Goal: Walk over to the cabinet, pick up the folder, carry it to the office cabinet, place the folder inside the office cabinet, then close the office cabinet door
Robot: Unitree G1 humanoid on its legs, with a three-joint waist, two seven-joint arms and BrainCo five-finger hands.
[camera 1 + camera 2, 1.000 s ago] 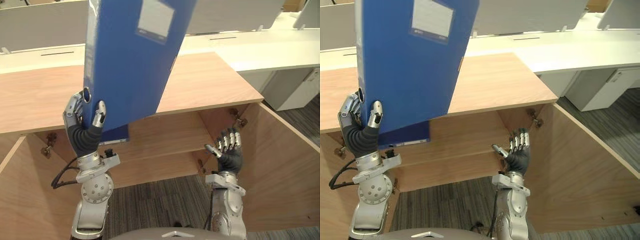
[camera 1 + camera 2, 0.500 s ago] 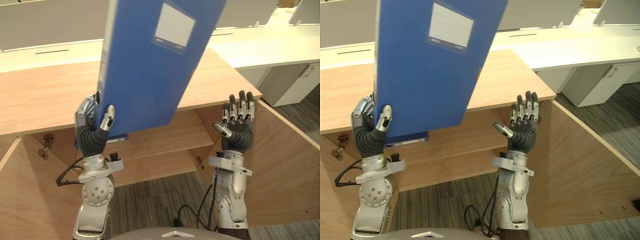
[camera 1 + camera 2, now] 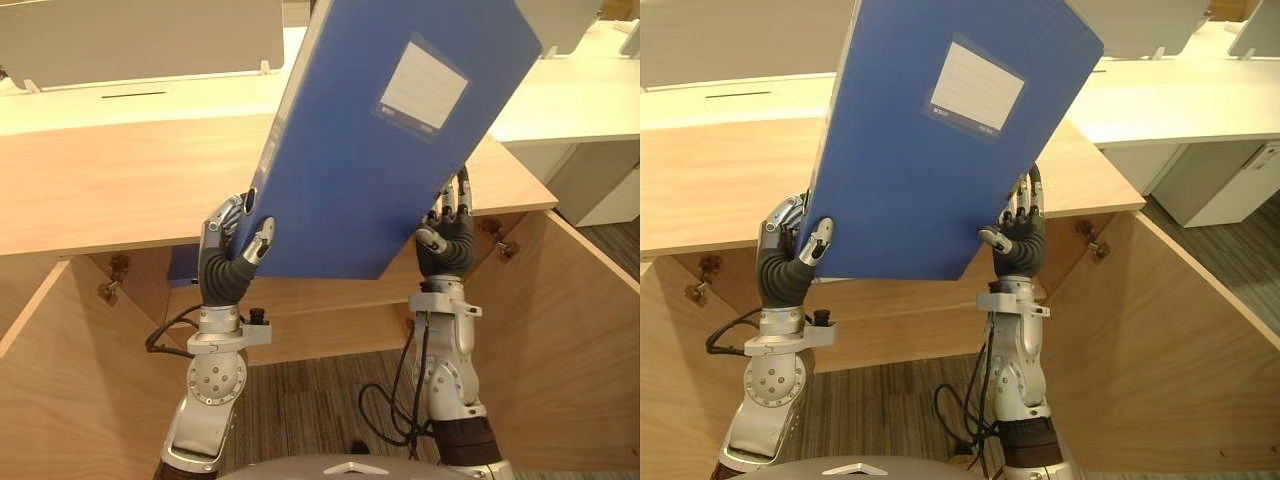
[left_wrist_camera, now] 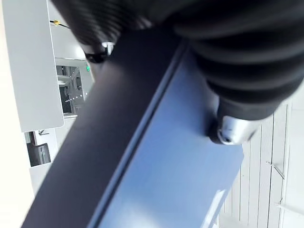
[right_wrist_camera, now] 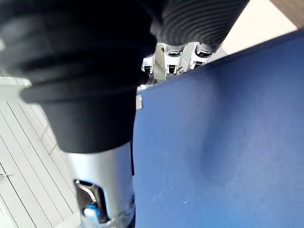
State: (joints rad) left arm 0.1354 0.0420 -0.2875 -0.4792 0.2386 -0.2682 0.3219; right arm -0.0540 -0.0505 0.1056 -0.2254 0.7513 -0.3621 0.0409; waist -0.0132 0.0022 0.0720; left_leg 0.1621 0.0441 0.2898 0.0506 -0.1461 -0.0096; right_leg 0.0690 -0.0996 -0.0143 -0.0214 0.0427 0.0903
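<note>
A large blue folder (image 3: 380, 150) with a white label is held up in front of me, tilted to the right, above the open wooden office cabinet (image 3: 120, 180). My left hand (image 3: 225, 265) is shut on its lower left corner by the spine, thumb (image 4: 232, 133) on the front face of the folder (image 4: 166, 166). My right hand (image 3: 447, 245) stands upright at the folder's lower right edge. Its straight fingers (image 5: 180, 52) lie behind the folder (image 5: 228, 142) and its thumb lies on the front.
Both cabinet doors stand open, the right door (image 3: 590, 330) and the left door (image 3: 50, 400). A shelf (image 3: 330, 295) runs inside, with another blue folder (image 3: 183, 268) on it at the left. White desks (image 3: 560, 100) stand behind the cabinet.
The folder has tipped further to the right and lower. My right hand has risen from in front of the cabinet opening to the folder's lower right edge. The camera has shifted a little.
</note>
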